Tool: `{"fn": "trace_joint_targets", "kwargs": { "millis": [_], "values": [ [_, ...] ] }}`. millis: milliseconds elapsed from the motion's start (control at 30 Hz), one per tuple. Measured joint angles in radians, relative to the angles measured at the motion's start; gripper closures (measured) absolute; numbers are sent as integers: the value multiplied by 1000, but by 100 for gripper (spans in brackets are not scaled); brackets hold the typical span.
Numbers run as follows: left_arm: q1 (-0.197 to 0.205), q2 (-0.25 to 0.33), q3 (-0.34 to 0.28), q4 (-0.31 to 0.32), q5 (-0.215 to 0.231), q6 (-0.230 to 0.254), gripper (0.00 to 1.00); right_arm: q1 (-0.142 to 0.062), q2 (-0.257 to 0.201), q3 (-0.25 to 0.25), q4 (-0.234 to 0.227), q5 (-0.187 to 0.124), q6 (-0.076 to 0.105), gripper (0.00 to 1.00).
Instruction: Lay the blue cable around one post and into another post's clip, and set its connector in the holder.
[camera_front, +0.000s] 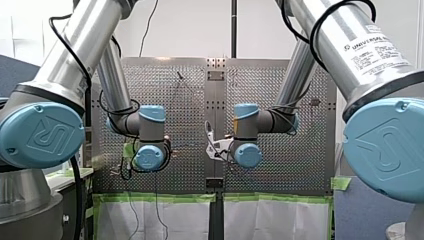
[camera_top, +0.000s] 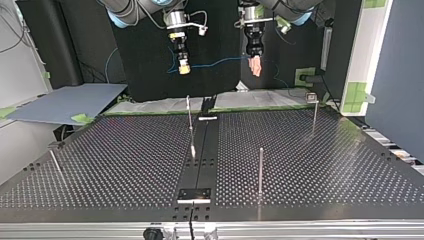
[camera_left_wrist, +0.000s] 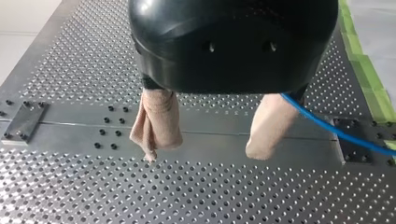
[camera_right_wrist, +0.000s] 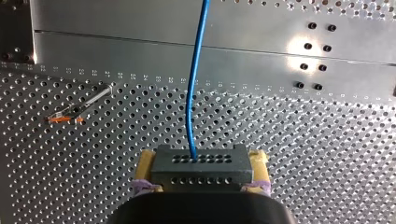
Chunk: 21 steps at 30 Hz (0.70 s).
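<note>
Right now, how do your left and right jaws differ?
Left jaws stand apart, nothing between them; right jaws are shut on the connector. Left pads are beige, right pads yellow. The cable passes beside the left jaws but ends in the right jaws' connector. Both hang above the table.

Blue cable (camera_right_wrist: 195, 84), dark grey connector (camera_right_wrist: 201, 173) with rows of holes, my right gripper's (camera_right_wrist: 201, 161) yellow pads (camera_right_wrist: 146, 161), my left gripper's (camera_left_wrist: 205, 154) beige pads (camera_left_wrist: 158, 122) — silver table (camera_left_wrist: 233, 196), holes all over.

My left arm (camera_front: 150, 130) and my right arm (camera_front: 247, 130) hang over the table (camera_front: 290, 165), flanking its centre strip (camera_front: 215, 95); green tape (camera_front: 160, 198) edges it.
</note>
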Motion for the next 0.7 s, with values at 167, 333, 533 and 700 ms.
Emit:
{"fn": "trace_joint_targets", "kwargs": {
  "millis": [167, 333, 533, 700],
  "values": [
    [-2, 0, 0, -1, 1, 0, 0, -8, 4, 10, 21, -6, -1, 100],
    [-2, 0, -1, -1, 1, 0, 0, -10, 4, 14, 40, -7, -1, 100],
    [-3, 0, -1, -1, 1, 0, 0, -11, 5, 14, 42, -8, -1, 100],
    [-3, 0, -1, -1, 1, 0, 0, -11, 5, 14, 43, -8, -1, 100]
  ]
}}
